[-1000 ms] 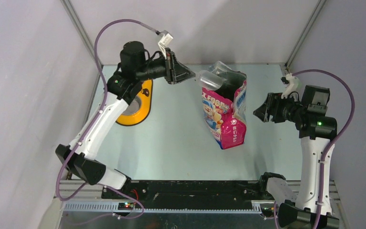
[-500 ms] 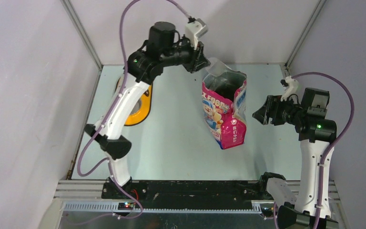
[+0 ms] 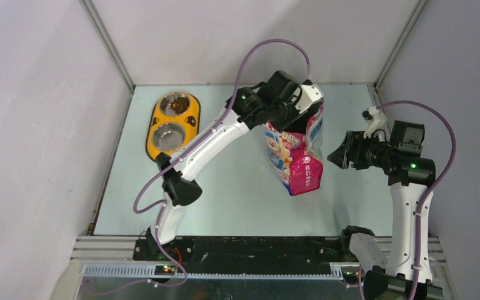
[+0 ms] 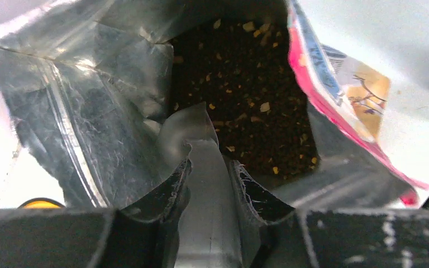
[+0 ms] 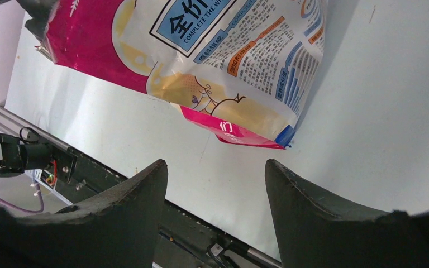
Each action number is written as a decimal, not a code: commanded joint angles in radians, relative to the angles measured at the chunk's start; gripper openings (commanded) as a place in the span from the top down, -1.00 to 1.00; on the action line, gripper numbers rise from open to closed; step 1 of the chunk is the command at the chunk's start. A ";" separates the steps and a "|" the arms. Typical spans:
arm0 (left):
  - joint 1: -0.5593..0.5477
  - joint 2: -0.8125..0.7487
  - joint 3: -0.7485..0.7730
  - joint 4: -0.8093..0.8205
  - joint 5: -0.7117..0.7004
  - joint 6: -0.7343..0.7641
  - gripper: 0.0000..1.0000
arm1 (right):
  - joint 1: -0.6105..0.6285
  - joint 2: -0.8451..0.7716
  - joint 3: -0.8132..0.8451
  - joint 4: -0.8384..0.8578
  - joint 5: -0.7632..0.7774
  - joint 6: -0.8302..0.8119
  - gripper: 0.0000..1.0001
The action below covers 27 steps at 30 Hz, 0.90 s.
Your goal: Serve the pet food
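Foil lining glints inside the open bag (image 4: 84, 106), and down at the bottom lies the pet food (image 4: 251, 95), a dark brown bed of kibble with a few paler crumbs. The left gripper (image 4: 206, 167) is clamped on the handle of a clear plastic scoop (image 4: 192, 131). The scoop's lip points down into the mouth of the bag, just above the kibble; I cannot tell whether it touches the food. From above, that arm arches over the table (image 3: 225, 187) so the wrist looks down at a slant, which seems the only way to reach the food past the tall sides.

The bag stands upright mid-table, its white printed side facing the right gripper (image 5: 215, 173). That gripper's jaws are spread wide with nothing between them, close beside the bag but not touching. I would guess it waits there to steady the bag should the scoop drag it over.

Off to the left sits a yellow feeder (image 3: 156, 128). Its far bowl (image 3: 176, 105) holds a small heap of kibble, while the near bowl (image 3: 167, 134) shows bare steel, so serving looks only part done.
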 commanded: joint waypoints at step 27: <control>0.026 0.090 -0.172 -0.043 0.507 -0.351 1.00 | -0.004 -0.013 -0.055 0.030 -0.036 0.026 -0.36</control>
